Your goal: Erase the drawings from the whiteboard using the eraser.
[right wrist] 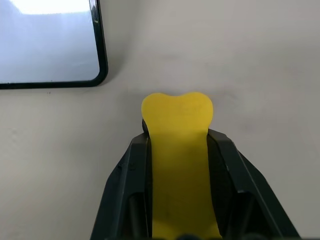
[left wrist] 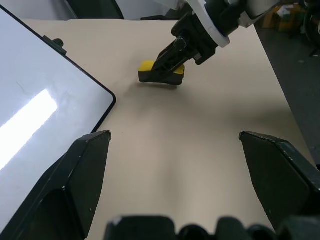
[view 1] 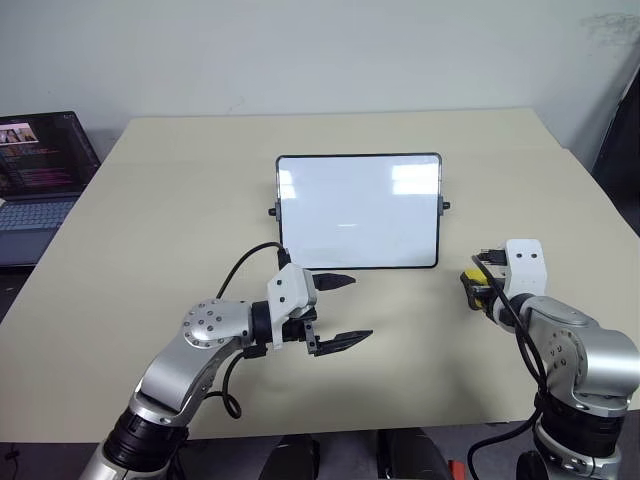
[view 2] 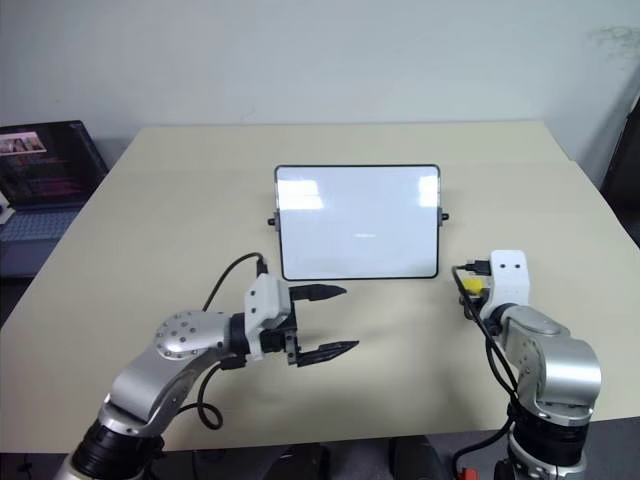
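My right gripper (right wrist: 179,145) is clamped tight on the eraser (right wrist: 178,130), squeezing the yellow block so its free end bulges past the fingertips. In the left wrist view the eraser's dark underside rests on, or just above, the table (view 1: 150,210); I cannot tell which. The block's long axis runs along the fingers, pointing forward and down.

My left gripper (view 1: 335,312) hangs wide open and holds nothing. Its fingers point to my right, just in front of the near edge of the whiteboard (view 1: 358,210).

The board stands in the middle of the table, long side across my view. From the eraser it sits ahead and to my left, its near right corner close by but not touching. The right arm is plainly the nearer one for wiping, and it already has the tool.

I can make out no drawings on the white surface, just glare patches and a tiny faint mark near the centre, too small to read. I judge the erasing as done or nearly so, though glare could hide something.

A laptop (view 1: 40,180) sits open at the far left edge. There are no containers on the table.
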`<state>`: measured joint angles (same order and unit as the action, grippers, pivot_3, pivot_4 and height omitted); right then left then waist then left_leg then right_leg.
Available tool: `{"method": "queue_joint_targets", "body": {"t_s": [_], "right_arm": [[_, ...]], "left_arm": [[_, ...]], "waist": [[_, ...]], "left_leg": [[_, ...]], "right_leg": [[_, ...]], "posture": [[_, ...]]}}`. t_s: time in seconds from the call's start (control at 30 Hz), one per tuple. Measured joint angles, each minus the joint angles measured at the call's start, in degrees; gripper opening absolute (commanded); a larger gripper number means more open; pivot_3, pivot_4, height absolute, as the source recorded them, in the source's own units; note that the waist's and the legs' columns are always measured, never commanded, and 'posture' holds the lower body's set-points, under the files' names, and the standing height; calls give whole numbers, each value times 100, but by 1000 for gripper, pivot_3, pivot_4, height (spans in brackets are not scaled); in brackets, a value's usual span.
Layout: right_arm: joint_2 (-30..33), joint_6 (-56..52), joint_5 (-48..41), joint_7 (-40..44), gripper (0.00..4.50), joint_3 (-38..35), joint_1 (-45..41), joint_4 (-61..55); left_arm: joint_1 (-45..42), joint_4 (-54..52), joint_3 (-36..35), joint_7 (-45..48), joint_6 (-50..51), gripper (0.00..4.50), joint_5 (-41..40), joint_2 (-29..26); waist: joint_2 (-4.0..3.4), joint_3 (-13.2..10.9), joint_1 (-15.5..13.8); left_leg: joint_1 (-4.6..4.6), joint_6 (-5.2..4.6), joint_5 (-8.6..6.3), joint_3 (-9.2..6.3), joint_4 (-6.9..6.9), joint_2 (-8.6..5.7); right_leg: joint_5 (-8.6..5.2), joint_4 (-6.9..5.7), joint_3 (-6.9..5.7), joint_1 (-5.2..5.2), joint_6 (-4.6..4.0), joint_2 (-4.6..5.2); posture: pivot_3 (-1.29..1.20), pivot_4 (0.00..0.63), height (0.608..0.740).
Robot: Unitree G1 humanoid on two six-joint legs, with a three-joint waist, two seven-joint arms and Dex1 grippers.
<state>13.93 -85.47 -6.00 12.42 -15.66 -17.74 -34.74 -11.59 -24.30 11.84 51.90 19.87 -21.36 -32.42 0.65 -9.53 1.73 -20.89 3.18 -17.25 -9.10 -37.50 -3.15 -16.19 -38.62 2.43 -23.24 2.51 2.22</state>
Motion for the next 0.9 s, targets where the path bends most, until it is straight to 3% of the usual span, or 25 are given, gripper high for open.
{"method": "queue_joint_targets", "body": {"t_s": [0.77,0.9], "right_arm": [[31,18,-100,-48,1111,123,90,110],[167,119,-100,-65,2374,178,103,127]], "left_arm": [[1,19,0,4,-15,4500,1,2],[1,20,0,14,-15,4500,1,1]], "waist": [[0,0,0],[0,0,0]], "left_leg": [[0,0,0,0,0,0],[0,0,0,1,0,0]], "right_leg": [[0,-1,0,0,0,0],[0,-1,0,0,0,0]], "posture": [[0,150,740],[0,150,740]]}}
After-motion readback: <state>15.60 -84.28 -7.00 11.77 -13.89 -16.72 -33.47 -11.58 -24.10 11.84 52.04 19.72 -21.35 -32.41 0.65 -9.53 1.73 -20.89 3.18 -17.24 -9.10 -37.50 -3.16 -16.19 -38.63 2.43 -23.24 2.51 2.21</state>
